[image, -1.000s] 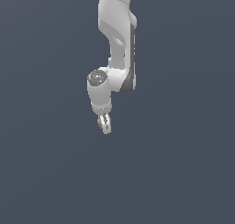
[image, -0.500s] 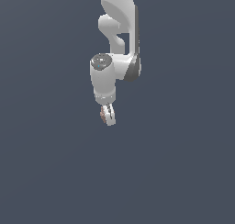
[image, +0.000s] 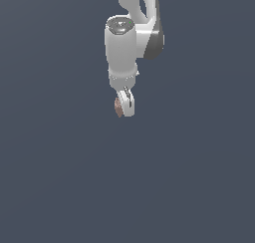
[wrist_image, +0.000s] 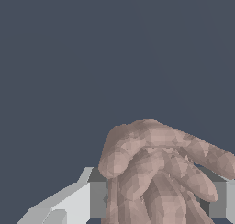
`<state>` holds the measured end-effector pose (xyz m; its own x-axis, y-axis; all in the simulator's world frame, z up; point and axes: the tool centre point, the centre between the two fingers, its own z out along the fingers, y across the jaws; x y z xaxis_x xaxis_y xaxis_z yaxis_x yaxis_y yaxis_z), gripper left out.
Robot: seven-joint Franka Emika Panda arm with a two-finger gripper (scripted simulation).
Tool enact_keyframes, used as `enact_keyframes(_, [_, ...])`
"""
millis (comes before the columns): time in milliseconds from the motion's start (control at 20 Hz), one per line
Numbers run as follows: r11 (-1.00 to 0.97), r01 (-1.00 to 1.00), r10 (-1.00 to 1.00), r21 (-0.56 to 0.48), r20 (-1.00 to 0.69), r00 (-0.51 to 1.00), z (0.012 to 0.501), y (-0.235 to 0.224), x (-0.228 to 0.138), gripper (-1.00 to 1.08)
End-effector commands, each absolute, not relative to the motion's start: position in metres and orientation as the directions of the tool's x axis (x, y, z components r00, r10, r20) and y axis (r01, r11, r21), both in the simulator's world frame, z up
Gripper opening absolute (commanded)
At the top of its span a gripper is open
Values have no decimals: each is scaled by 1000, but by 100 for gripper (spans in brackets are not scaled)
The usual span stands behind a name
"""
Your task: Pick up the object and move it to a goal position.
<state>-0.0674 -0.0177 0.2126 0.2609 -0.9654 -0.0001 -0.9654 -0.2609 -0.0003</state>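
Note:
The object (image: pixel 118 107) is a tiny brownish-pink knobbly lump held between the fingers of my white gripper (image: pixel 123 108), which hangs below the white arm in the upper middle of the exterior view, well above the grey ground. In the wrist view the object (wrist_image: pixel 156 172) fills the space between the two fingertips (wrist_image: pixel 94 199). The gripper is shut on it.
A plain dark grey surface (image: pixel 189 187) lies all around, with no other objects or edges in view. The white arm (image: pixel 122 43) reaches down from the top edge of the exterior view.
The arm has risen and swung towards the exterior view's right, carrying the object with it. The wrist has turned more upright. The grip has not changed.

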Motion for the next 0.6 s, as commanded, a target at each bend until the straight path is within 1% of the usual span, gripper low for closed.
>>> enact_keyframes(0, [-260,-966,-966,0,2,260,241,-8,-74,-100])
enact_keyframes(550, [-260,-966,-966,0,4,260,359,32,-97,-100])
